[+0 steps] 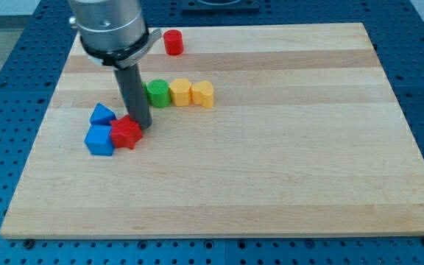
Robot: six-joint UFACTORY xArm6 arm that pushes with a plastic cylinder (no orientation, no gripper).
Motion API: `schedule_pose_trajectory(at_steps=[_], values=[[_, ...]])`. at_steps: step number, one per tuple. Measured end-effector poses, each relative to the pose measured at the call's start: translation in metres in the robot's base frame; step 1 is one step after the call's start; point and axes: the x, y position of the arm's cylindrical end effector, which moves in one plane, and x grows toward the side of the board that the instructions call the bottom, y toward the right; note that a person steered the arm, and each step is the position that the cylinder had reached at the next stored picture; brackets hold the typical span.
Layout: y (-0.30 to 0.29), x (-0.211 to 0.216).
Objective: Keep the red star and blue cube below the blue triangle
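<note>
The blue triangle [102, 113] lies at the board's left. The blue cube [99, 139] sits just below it, touching or nearly touching. The red star [126, 132] sits right of the cube, touching it, and below-right of the triangle. My tip [142, 125] rests at the red star's upper right edge, touching it or very close. The rod rises from there to the arm's grey body at the view's top.
A green block [157, 93], a yellow block [180, 91] and a yellow-orange block [203, 94] stand in a row right of the rod. A red cylinder [173, 42] stands near the wooden board's [271, 169] top edge.
</note>
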Motion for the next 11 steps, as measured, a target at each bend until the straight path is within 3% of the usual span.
schedule_pose_trajectory(at_steps=[2, 4, 5, 6, 7, 8, 9, 11], values=[[-0.024, 0.081], [-0.013, 0.104], [-0.040, 0.153], [-0.068, 0.164], [-0.077, 0.094], [-0.078, 0.051], [-0.091, 0.053], [-0.142, 0.107]])
